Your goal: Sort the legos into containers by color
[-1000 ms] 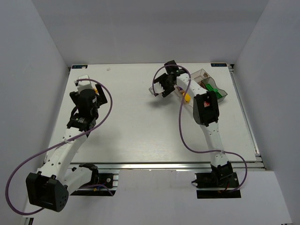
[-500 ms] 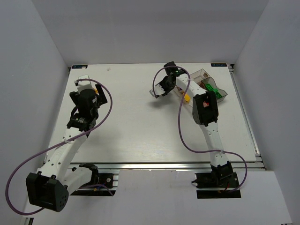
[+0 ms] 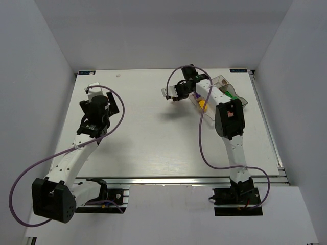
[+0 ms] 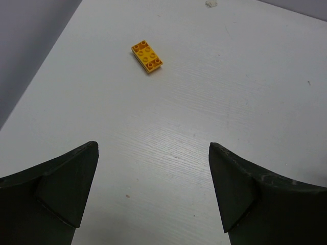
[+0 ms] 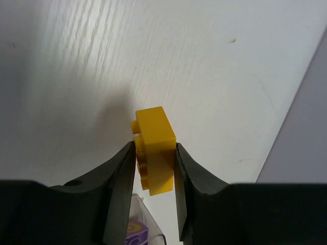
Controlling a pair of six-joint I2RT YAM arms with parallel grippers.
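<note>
My right gripper (image 3: 172, 95) is shut on a yellow lego (image 5: 156, 148) and holds it above the table, just left of the clear box (image 3: 240, 104). In the right wrist view its fingers (image 5: 118, 173) press the brick's two sides, and a box corner with a purple lego (image 5: 135, 238) shows below. The box holds green legos (image 3: 231, 95) and a yellow one (image 3: 203, 105). My left gripper (image 4: 153, 150) is open and empty at the table's far left (image 3: 96, 104). An orange-yellow lego (image 4: 147, 56) lies flat on the table ahead of it.
Grey walls stand close on the left, back and right of the white table (image 3: 153, 143). A small pale speck (image 4: 210, 3) lies near the back edge. Purple cables loop beside both arms.
My right gripper has risen a little with the yellow lego. My left arm has moved slightly forward and right.
</note>
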